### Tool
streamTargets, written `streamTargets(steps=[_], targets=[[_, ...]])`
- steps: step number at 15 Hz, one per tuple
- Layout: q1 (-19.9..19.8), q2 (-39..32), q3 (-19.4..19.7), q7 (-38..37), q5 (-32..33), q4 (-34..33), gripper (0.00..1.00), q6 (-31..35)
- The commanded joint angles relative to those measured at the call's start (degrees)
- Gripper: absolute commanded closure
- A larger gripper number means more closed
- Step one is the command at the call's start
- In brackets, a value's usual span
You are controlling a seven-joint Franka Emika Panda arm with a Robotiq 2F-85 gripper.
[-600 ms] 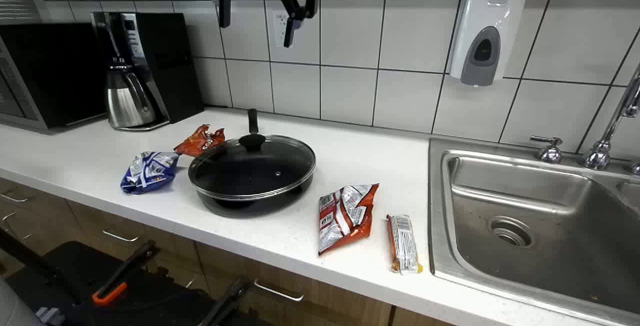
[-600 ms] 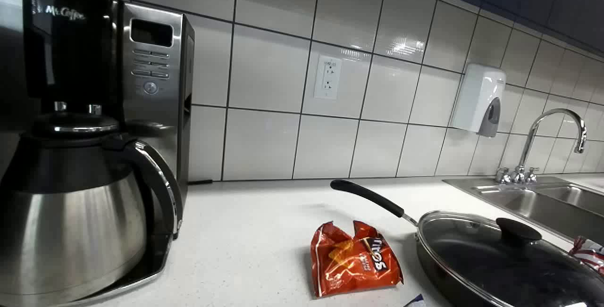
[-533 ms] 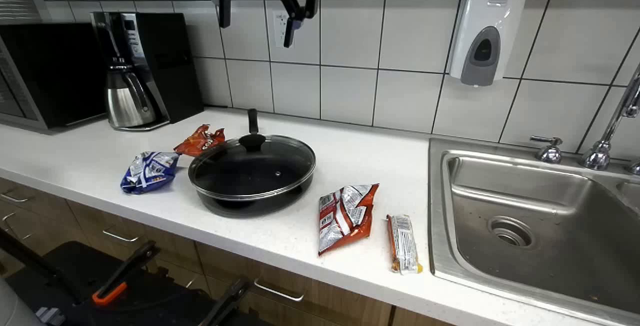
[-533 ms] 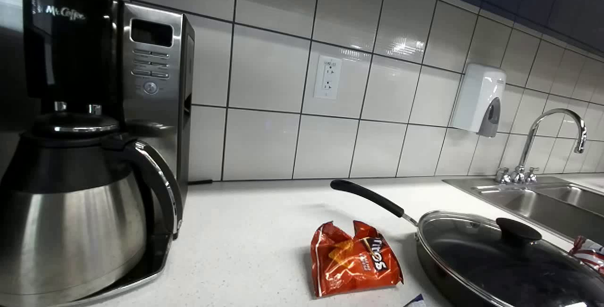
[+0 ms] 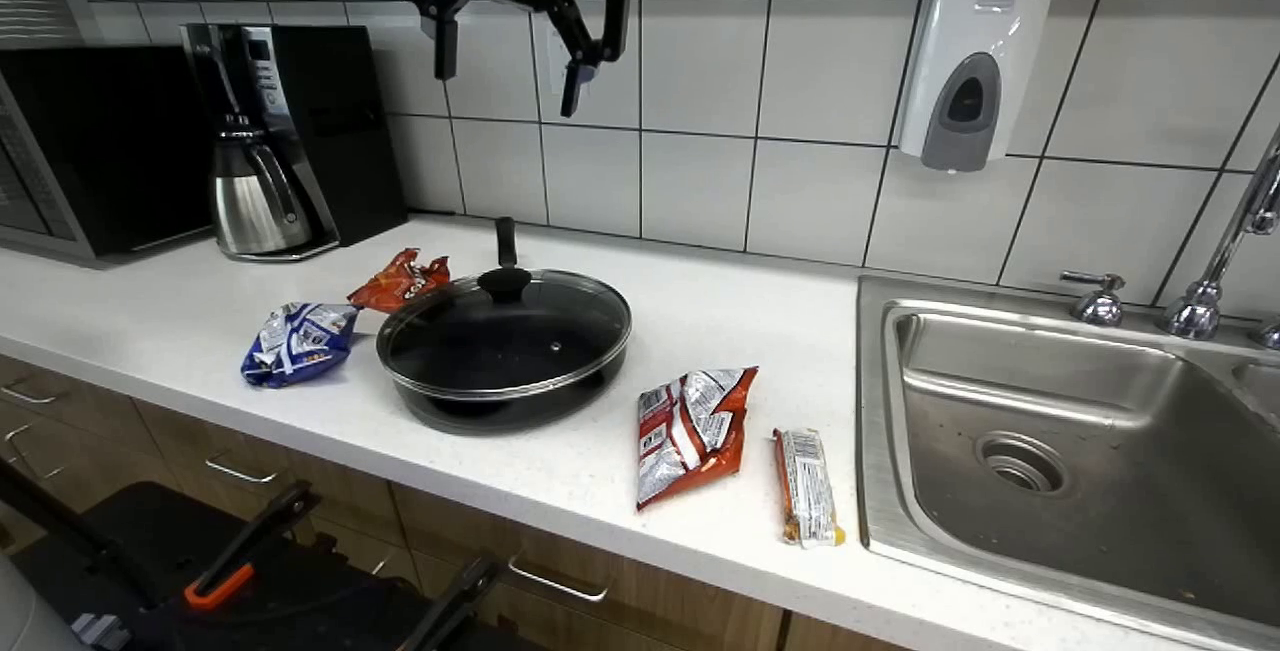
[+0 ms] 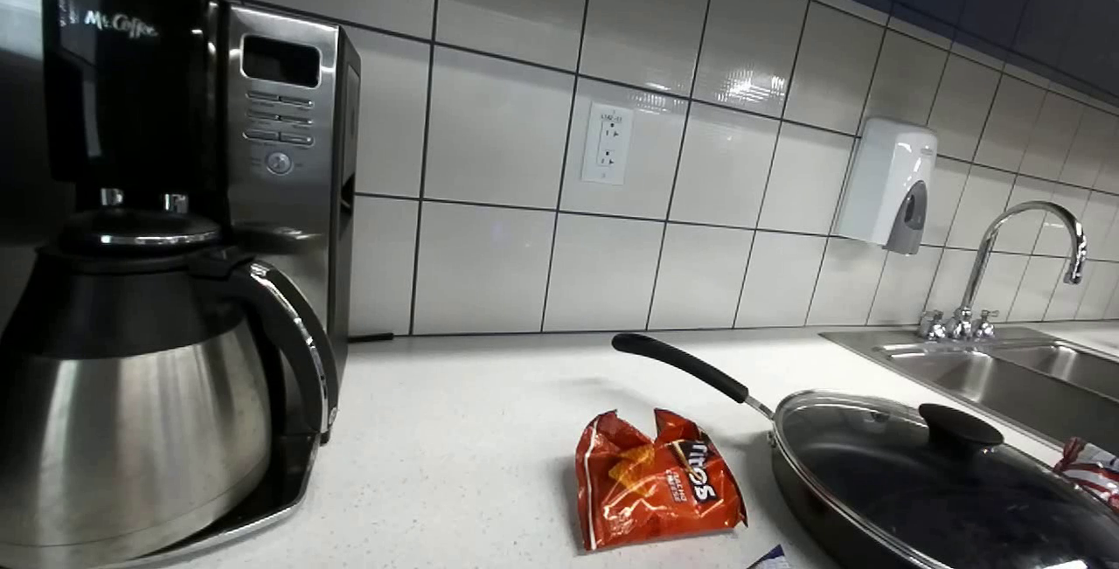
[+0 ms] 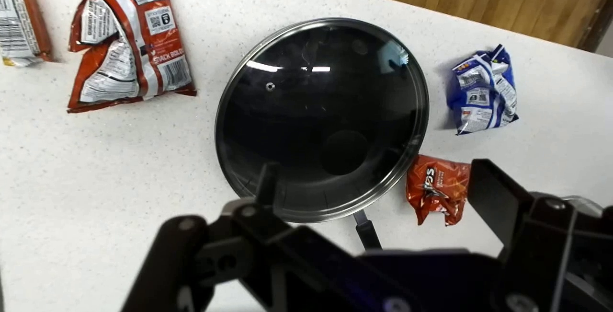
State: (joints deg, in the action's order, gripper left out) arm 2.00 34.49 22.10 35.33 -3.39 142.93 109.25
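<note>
Your gripper [image 5: 507, 95] loses its upper part to the top edge of an exterior view; in your wrist view it is blurred and covers the end of the pan handle [image 7: 368, 235]. An exterior view crops the pan [image 6: 809, 508] at its right and bottom edges, leaving you a sliver of the farther red bag [image 6: 1093, 468] and one corner of the blue bag [image 6: 771, 558]; the coffee pot [image 6: 140, 438] is clipped at the left. You get the wrapped bar [image 7: 21, 19] cut by the wrist view's edges, its print too small to read. You cannot identify the pale rounded piece [image 7: 584, 205] half behind the gripper there.
</note>
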Motion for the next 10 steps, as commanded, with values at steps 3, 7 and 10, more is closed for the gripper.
streamTargets(steps=[3,7,10], targets=[[1.31,-8.98,-2.99,2.7,-2.53,-5.41,0.0,-3.6],[1.46,-14.83,-5.67,2.14,-4.13,-8.2,0.0,-3.9],[1.11,-18.84,-8.46,-0.3,-4.87,-9.86,0.0,-2.17]])
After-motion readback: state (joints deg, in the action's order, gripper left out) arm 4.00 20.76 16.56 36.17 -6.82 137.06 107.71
